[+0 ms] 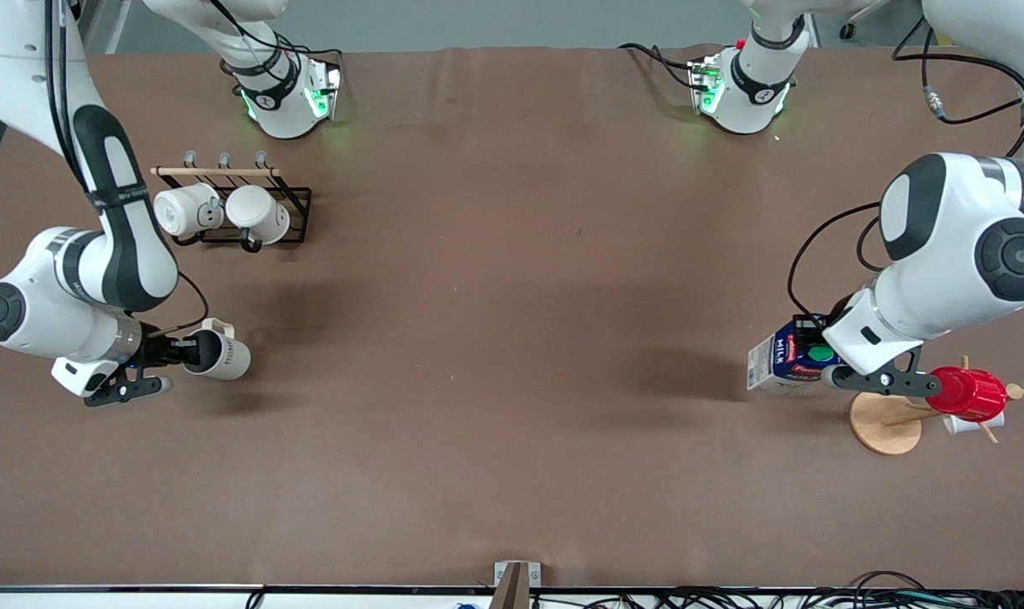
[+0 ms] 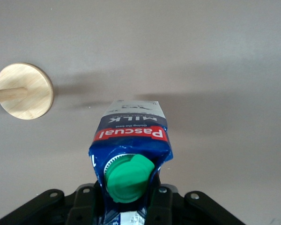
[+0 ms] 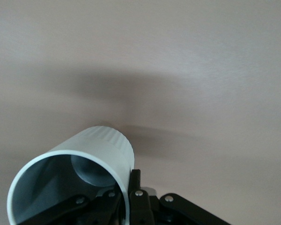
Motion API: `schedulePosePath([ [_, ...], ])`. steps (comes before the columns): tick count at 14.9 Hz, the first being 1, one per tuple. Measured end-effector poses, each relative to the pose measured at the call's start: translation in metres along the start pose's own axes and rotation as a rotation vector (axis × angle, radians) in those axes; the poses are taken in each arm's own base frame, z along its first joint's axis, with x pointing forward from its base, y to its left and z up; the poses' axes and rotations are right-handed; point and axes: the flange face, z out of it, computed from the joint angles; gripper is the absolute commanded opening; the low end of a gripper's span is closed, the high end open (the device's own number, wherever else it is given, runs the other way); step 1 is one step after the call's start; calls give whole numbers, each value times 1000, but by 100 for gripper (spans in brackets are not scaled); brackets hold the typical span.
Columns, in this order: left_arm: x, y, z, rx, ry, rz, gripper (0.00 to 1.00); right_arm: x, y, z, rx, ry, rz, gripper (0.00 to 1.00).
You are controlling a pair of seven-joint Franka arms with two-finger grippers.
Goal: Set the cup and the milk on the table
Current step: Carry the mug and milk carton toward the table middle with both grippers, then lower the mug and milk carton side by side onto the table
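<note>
My right gripper (image 1: 176, 351) is shut on the rim of the cream cup (image 1: 218, 354). It holds the cup upright just above the brown table (image 1: 512, 296), at the right arm's end. In the right wrist view one finger is inside the cup (image 3: 91, 154) and one outside, around the gripper's middle (image 3: 127, 199). My left gripper (image 1: 823, 355) is shut on the top of the blue and white milk carton (image 1: 780, 362), held over the table at the left arm's end. In the left wrist view the jaws (image 2: 129, 199) clamp the carton (image 2: 131, 133) by its green cap.
A black wire rack (image 1: 296, 216) with two white mugs (image 1: 186, 210) stands on the table at the right arm's end, farther from the front camera than the cup. A wooden stand (image 1: 879, 423) with a red cup (image 1: 972, 393) stands beside the milk; its base shows in the left wrist view (image 2: 25, 91).
</note>
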Motion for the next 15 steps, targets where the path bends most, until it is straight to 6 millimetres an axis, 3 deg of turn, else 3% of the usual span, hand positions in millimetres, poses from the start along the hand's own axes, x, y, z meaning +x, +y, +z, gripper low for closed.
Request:
schedulePosePath([
  [3, -4, 31, -8, -14, 11, -38, 34, 11, -93, -35, 34, 5, 72, 0],
  [6, -9, 67, -11, -31, 6, -92, 34, 17, -219, -46, 63, 20, 174, 0],
  [8, -14, 90, -13, -42, 3, -126, 34, 14, -291, -48, 57, 31, 215, 0],
  [10, -18, 110, -15, -50, 0, -155, 34, 12, -350, -38, 32, 36, 256, 0],
  [12, -24, 132, -16, -58, -3, -183, 34, 13, -400, -12, -13, 41, 296, 0],
  [15, -33, 168, -11, -57, -15, -199, 34, 19, -455, 34, -42, 62, 331, 1],
])
